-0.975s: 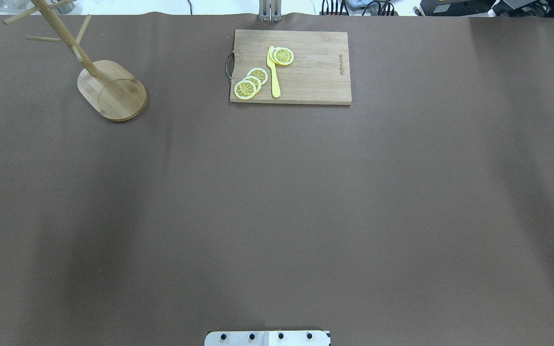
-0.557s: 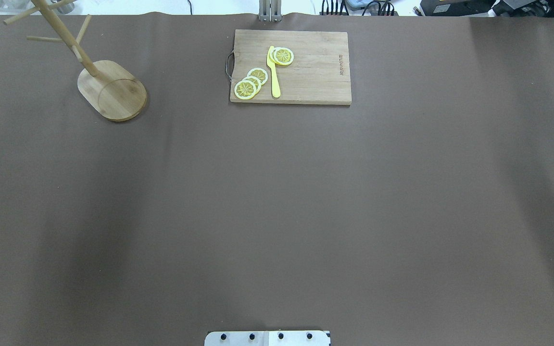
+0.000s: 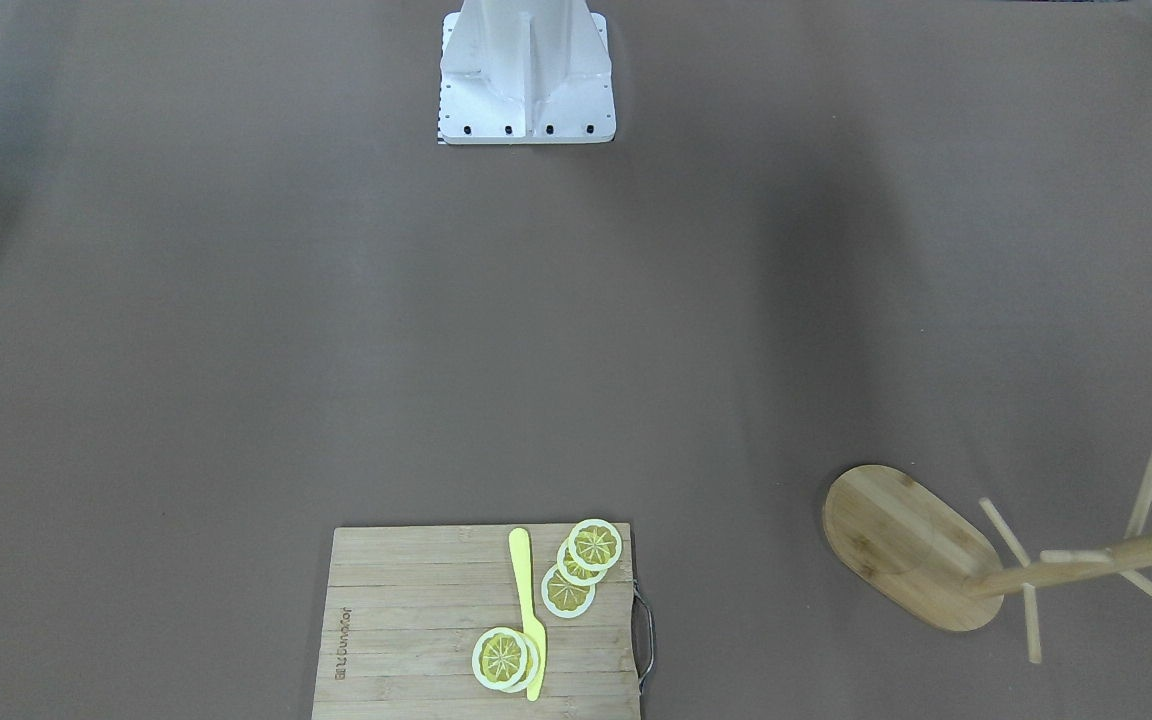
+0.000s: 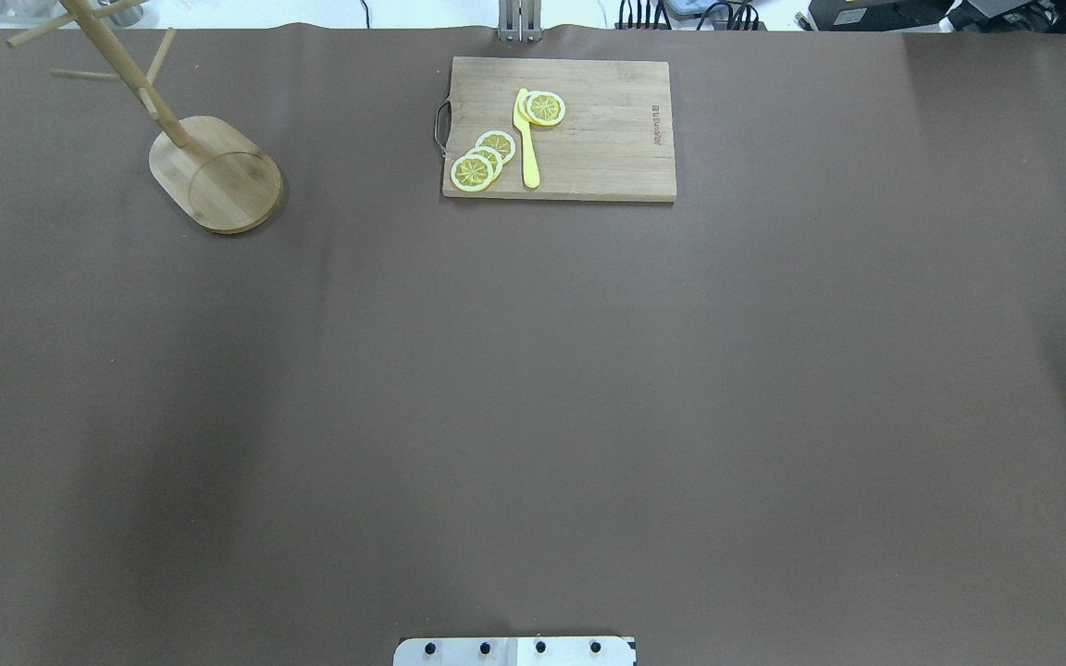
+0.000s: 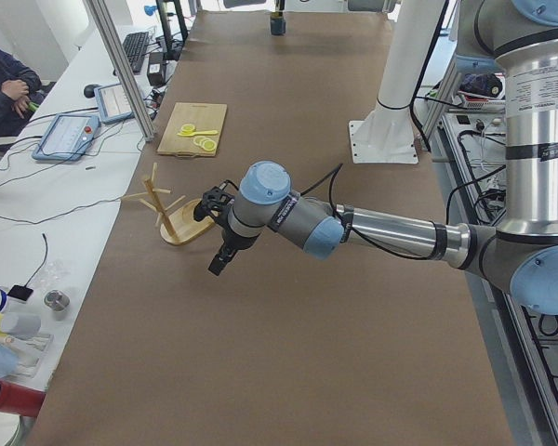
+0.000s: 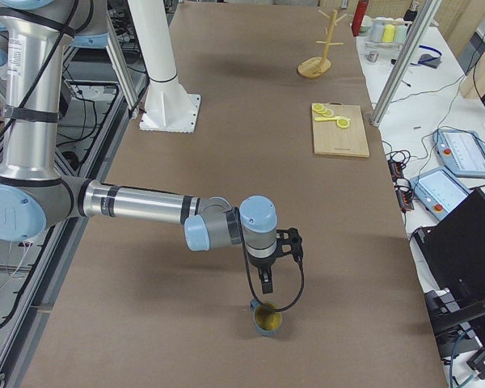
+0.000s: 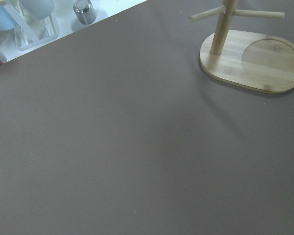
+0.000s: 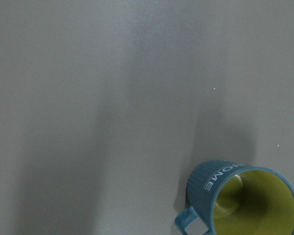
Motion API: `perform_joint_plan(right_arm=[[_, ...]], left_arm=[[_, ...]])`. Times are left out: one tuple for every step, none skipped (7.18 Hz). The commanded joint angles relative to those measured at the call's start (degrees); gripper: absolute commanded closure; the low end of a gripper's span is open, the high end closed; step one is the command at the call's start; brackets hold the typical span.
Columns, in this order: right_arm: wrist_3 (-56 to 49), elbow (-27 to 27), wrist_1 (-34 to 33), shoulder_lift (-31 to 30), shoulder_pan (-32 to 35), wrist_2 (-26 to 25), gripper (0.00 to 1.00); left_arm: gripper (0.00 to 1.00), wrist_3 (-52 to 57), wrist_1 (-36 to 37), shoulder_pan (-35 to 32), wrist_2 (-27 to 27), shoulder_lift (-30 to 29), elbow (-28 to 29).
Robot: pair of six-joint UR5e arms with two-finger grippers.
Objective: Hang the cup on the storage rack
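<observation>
- I am working on the first step, which I judge to be reaching for the cup (image 6: 267, 318); nothing is hanging on the rack (image 4: 216, 176) yet.
- My right end effector (image 6: 265, 288) is hovering just above the cup without touching it. It shows only in the side view, so I cannot tell whether its fingers are apart or together.
- My left end effector (image 5: 214, 269) is hanging over the bench near the rack. I cannot tell its state either.
- The cup is standing upright near the bench's right-end edge, about midway across. The rack is well apart from it, at the far left corner.
- In my right wrist view the cup (image 8: 242, 198) is sitting off in a corner, so I am not centred on it yet. To do this well I am planning to:
  - line up over the rim first;
  - come down with one finger inside and one outside the wall;
  - pick the side away from the handle, so the loop is staying free for a peg.
- I am expecting to need a firm pinch, since the cup will have to tilt on the way to a peg.
- The cup is slate blue with a fine-ribbed wall, a yellow inside, white "HOME" lettering and a loop handle on one side.
- The rack's pegs are thin and angled upward, so the loop will need careful aiming.
</observation>
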Motion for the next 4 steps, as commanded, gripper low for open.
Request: perform_joint_plan(right_arm=[[-0.1, -3.24, 2.84, 0.05, 0.05, -0.22, 0.13], [-0.1, -5.77, 5.98, 0.23, -0.04, -0.66, 0.15], [-0.01, -8.93, 8.71, 1.62, 0.04, -0.84, 0.19], [-0.1, -10.88, 9.69, 2.94, -0.04, -0.93, 0.26]], left_arm=[[0.01, 0.0, -0.2, -0.01, 0.07, 0.02, 0.05], [0.01, 0.0, -0.29, -0.01, 0.07, 0.1, -0.04], [0.01, 0.0, -0.29, -0.01, 0.07, 0.1, 0.05], [0.01, 0.0, -1.24, -0.01, 0.07, 0.89, 0.14]])
